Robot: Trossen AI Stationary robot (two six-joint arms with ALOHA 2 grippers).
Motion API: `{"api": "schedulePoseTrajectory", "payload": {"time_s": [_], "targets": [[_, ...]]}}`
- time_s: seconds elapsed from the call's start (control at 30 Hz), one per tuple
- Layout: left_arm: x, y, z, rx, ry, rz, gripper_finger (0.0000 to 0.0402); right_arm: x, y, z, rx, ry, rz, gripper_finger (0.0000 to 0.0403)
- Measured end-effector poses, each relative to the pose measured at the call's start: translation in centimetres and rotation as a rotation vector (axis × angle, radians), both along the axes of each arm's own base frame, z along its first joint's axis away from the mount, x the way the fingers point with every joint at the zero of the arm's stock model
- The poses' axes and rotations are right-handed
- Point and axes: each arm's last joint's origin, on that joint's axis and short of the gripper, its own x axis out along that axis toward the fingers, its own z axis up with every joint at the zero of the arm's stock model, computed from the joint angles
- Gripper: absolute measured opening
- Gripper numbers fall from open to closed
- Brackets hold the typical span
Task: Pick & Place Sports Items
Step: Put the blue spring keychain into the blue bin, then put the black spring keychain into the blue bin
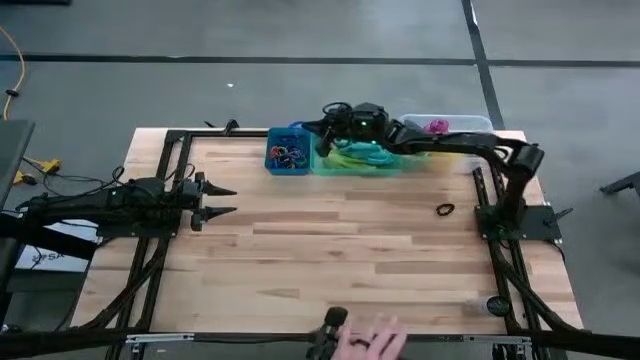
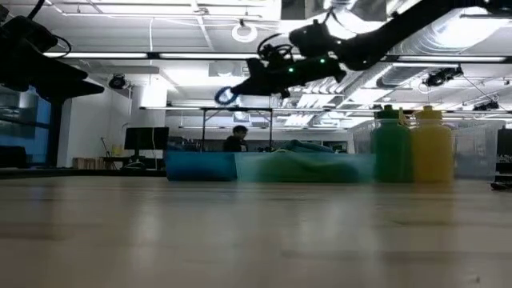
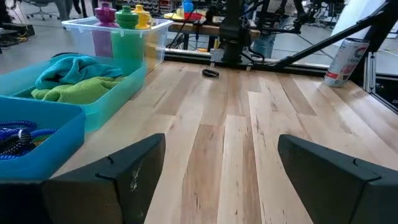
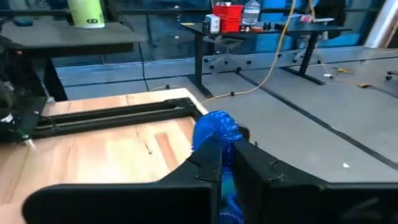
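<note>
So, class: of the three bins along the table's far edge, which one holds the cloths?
The green bin in the middle: it holds the teal cloth and lime-green cloth; its neighbours hold rings or bottles.

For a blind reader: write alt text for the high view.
The right gripper, shut on a blue ring, hangs over the blue bin at the table's far edge. The left gripper waits open at the left; a black ring lies loose.

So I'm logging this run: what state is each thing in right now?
right claw: shut on blue ring, raised above the blue bin
blue ring: held, off the table
left claw: open, empty, waiting at the table's left side
blue bin: holds rings
green bin: holds teal cloth and lime-green cloth
black ring: loose on the table
</note>
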Motion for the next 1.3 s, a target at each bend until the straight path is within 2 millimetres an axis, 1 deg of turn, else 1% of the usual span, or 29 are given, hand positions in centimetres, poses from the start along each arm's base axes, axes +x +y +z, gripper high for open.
{"api": "schedulePoseTrajectory", "payload": {"time_s": [0.23,0.43,0.53,0.77,0.87,0.97,1.1,1.2,1.3], "targets": [[0.0,0.0,0.0,0.0,0.0,0.0,0.0254,1.0,-0.6,-2.2,0.003,-0.005,0.027,0.0001],[0.0,0.0,0.0,0.0,0.0,0.0,0.0254,1.5,-0.2,-2.8,0.006,0.002,0.038,0.0007],[0.0,0.0,0.0,0.0,0.0,0.0,0.0254,1.6,0.0,-2.9,0.01,0.008,0.042,0.0037],[0.0,0.0,0.0,0.0,0.0,-0.001,0.0254,1.6,0.1,-2.9,0.01,0.009,0.043,0.0132],[0.0,0.0,0.0,0.0,0.0,0.0,0.0254,1.6,0.1,-2.9,0.007,0.01,0.029,0.0159],[0.0,0.0,0.0,0.0,0.0,0.0,0.0254,1.6,0.1,-2.9,-0.006,0.016,-0.018,0.0176],[0.0,0.0,0.0,0.0,0.0,0.0,0.0254,1.6,0.4,-2.3,-0.081,0.042,-0.107,0.0189],[0.0,0.0,0.0,0.0,0.0,0.0,0.0254,1.2,1.2,-0.8,-0.128,0.043,-0.162,0.0192],[0.0,0.0,0.0,0.0,0.0,0.0,0.0254,0.9,2.3,0.4,-0.137,0.069,-0.219,0.0191]]}}
